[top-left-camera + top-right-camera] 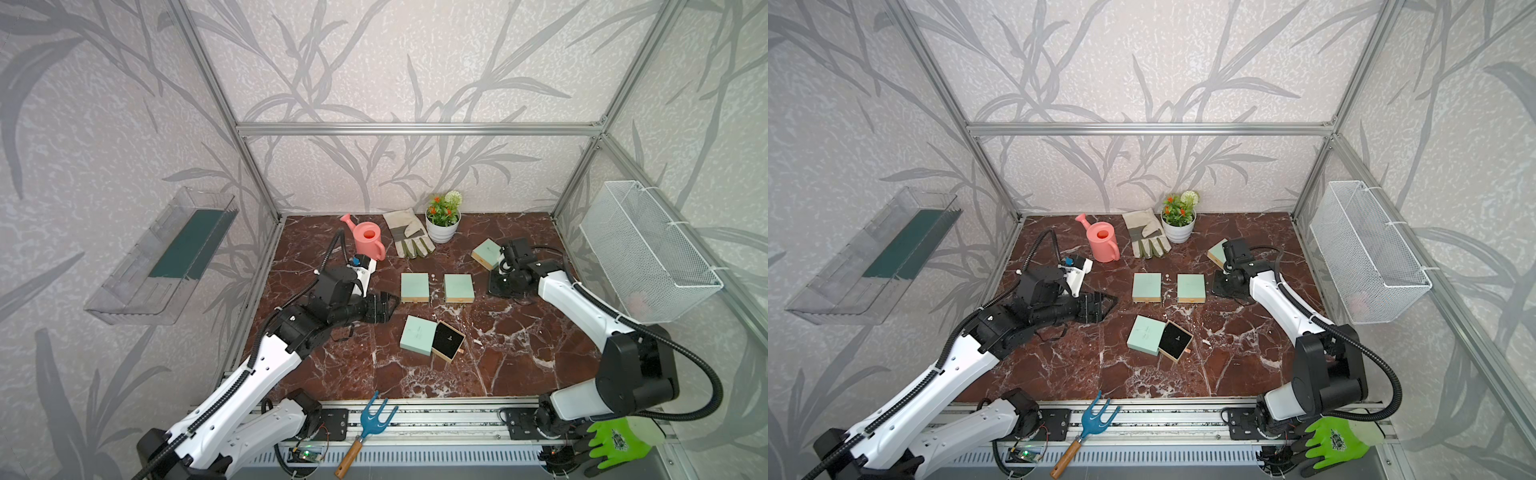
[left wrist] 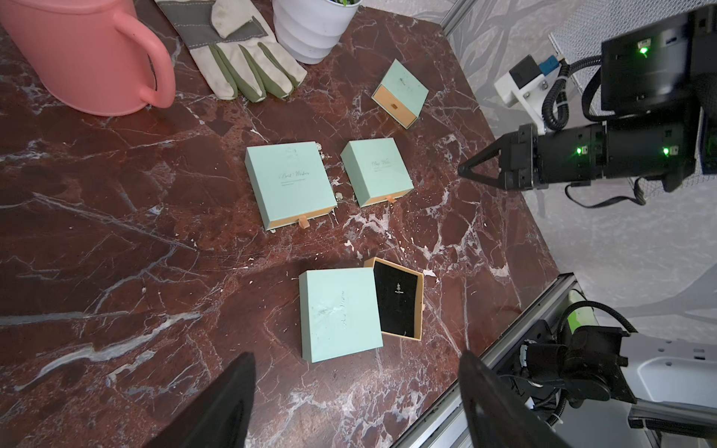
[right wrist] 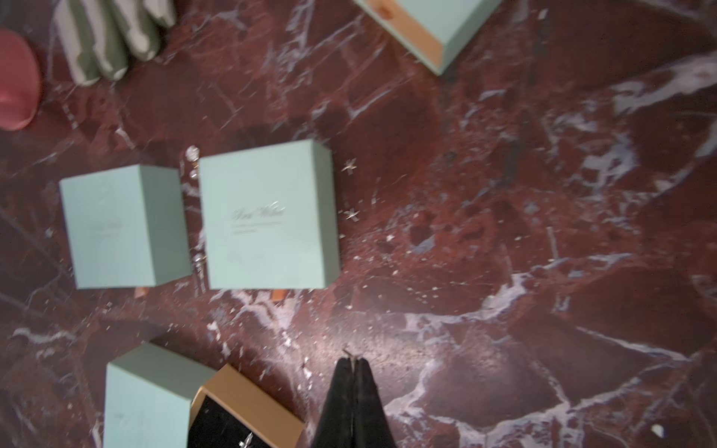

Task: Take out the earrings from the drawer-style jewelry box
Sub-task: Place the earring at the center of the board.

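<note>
Table: a red-brown marble top (image 1: 519, 345) with white veins, fenced by leaf-patterned walls, was set with four mint boxes.
Left gripper (image 1: 390, 306): held off to the side, jaws spread and empty, apparently so that the boxes were left unobstructed.
Open box (image 2: 341, 314): its black-lined drawer (image 2: 395, 306) was slid out so that the contents were exposed; one earring (image 2: 397, 289) lay inside.
Loose earrings (image 3: 349, 166): laid on the marble just beside the closed middle boxes (image 3: 267, 213), presumably taken out already.
Right gripper (image 3: 352, 362): raised above the table, jaws pressed together, apparently pinching a tiny silvery piece (image 3: 348, 352), likely an earring being carried out.
</note>
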Action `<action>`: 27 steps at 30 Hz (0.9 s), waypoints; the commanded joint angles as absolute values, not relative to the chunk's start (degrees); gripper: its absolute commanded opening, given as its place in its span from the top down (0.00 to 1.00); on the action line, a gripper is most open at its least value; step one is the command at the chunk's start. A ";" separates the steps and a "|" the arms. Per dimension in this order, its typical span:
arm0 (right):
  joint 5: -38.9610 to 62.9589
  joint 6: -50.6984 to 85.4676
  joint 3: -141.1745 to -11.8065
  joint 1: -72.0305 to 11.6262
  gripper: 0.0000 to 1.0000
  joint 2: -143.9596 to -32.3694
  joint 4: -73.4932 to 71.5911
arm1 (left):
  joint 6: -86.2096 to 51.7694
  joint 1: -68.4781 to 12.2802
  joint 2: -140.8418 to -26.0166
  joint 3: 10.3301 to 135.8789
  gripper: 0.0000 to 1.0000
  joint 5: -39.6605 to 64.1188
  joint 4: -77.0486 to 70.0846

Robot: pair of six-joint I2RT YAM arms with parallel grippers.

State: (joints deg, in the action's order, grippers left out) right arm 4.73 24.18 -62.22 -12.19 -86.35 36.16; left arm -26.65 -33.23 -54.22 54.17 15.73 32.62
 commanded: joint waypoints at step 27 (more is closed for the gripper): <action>-2.25 21.53 -84.32 2.46 1.00 -115.81 42.65 | -23.86 -32.56 -49.99 51.59 0.19 16.15 35.44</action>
